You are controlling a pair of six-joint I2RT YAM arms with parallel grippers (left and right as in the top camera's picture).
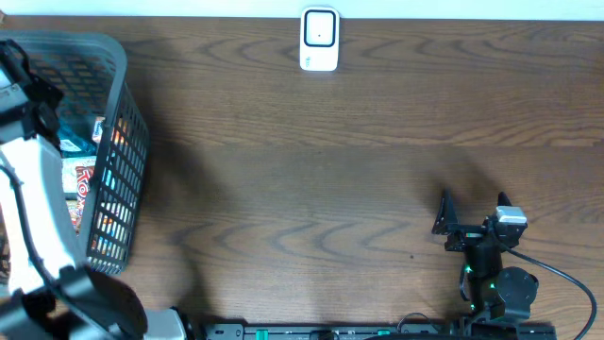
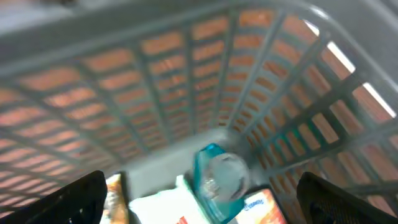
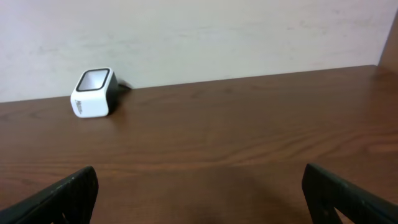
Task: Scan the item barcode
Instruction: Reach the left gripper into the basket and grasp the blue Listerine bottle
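Dark wood-grain desk [image 1: 330, 170] is running under a pale wall [image 3: 217, 31] along its far edge. A white scanner [image 1: 319, 40] is sitting at the middle of the far edge, just in front of the wall, with its window facing up and forward. A grey mesh basket [image 1: 118, 142] is standing at the left edge. Inside it, packets [image 1: 80, 179] are lying on the bottom, one with red lettering. A blue container [image 2: 219, 177] with a clear rounded top is lying among them, near the basket's corner; labels are too blurred to read. The left pincer [image 2: 202, 179] is hanging inside the basket above these items, fingers wide apart and gripping nothing. The right pincer [image 1: 474, 210] is sitting low near the near right corner, pointing at the far edge, also spread wide and gripping nothing, well apart from the scanner.
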